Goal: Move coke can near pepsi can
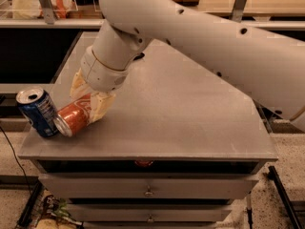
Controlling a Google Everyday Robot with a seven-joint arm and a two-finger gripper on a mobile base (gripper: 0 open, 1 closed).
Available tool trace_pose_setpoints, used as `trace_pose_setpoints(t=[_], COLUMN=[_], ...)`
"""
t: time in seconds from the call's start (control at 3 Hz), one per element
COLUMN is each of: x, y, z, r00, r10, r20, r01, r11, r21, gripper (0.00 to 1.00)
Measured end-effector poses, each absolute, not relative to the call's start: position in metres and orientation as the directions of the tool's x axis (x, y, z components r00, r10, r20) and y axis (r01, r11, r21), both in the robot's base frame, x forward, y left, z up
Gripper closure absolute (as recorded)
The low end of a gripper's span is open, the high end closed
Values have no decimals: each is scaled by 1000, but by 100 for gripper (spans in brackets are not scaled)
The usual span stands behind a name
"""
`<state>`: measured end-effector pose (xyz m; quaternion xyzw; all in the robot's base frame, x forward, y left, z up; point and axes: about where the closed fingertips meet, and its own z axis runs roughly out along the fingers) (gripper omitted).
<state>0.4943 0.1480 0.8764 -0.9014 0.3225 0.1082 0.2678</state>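
The coke can (72,118) lies on its side near the front left corner of the grey cabinet top (181,113), its silver end facing front left. My gripper (88,104) is opening around the coke can from behind, cream fingers (102,107) on both sides of it. The pepsi can (38,112) stands upright at the left edge, and the coke can's end touches its lower side.
The cabinet has drawers (148,190) below its front edge. My white arm (214,42) crosses the top from the right. A shelf with bags (33,4) runs behind. Clutter lies on the floor at the lower left (47,216).
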Motion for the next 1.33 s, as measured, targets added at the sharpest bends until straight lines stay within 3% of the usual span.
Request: trace_pose_setpoints(t=[0.33, 0.67, 1.33], x=[493, 492, 510], y=[149, 149, 126], z=[873, 871, 882], r00=[768, 768, 749], r10=[-522, -522, -574], r20=[-371, -371, -329], r01=[-640, -640, -662], r11=[-652, -654, -629], r21=[-407, -403, -409], gripper=[12, 0, 0])
